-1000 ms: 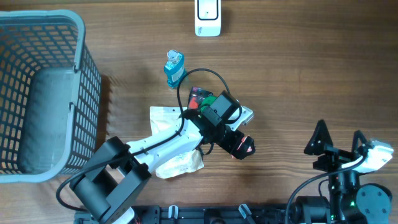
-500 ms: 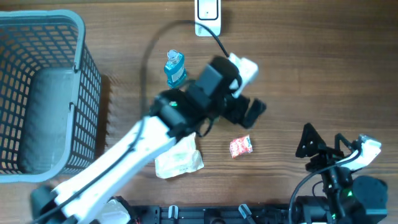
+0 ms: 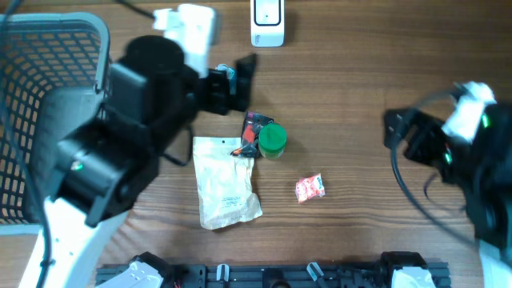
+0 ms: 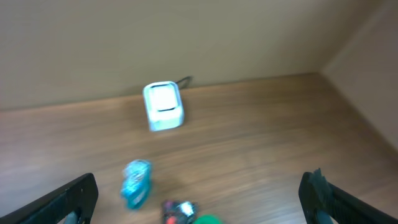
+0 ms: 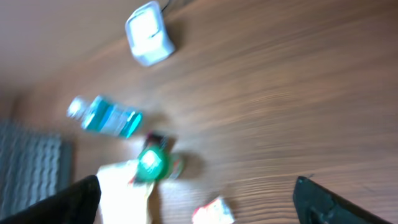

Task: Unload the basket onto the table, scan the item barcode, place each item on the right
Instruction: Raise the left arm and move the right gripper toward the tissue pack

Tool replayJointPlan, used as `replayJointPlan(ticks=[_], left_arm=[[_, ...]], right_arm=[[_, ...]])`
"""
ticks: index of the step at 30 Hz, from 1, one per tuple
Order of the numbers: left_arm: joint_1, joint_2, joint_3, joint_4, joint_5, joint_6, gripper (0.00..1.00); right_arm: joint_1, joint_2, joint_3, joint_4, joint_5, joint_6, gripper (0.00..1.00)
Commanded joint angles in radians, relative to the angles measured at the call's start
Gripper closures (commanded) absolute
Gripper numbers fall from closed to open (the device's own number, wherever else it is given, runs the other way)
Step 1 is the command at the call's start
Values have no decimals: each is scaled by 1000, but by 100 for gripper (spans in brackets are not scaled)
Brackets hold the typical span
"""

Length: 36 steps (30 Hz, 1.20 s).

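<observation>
Released, empty left tool (image 3: 234, 82) hovering over blue bottle (image 4: 135, 182), upper centre of overhead view; scanner (image 3: 266, 24) lying just up-right. Likewise released right tool (image 3: 404, 136) sitting well apart, right edge, so left arm looking nearer.

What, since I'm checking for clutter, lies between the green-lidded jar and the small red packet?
Only bare wooden table lies between the green-lidded jar and the red packet, as the overhead view shows.

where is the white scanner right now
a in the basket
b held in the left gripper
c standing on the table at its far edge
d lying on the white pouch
c: the white scanner stands on the table at its far edge, well apart from the basket and the white pouch.
</observation>
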Motion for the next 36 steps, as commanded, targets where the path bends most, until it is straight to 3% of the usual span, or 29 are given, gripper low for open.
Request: replayJointPlan(ticks=[1,3,8,15,22,36], left_arm=[[63,11,8,-89,-9,-10,0],[66,33,8,-167,-10,-9,0],[66,97,7,-253,-10,-10,0],[66,125,7,-243,-10,-13,0],[66,125,7,-257,-10,-13,0],[66,125,7,-271,-9,-13,0]], right_arm=[[4,82,31,-38,-266,-175,68],[5,131,31,-83,-267,-101,95],[27,209,20,-219,-297,-103,95],[195,207,-106,-222,-250,-48,95],[324,217,-400,31,-249,57,96],[341,249,-651,384,-242,136,95]])
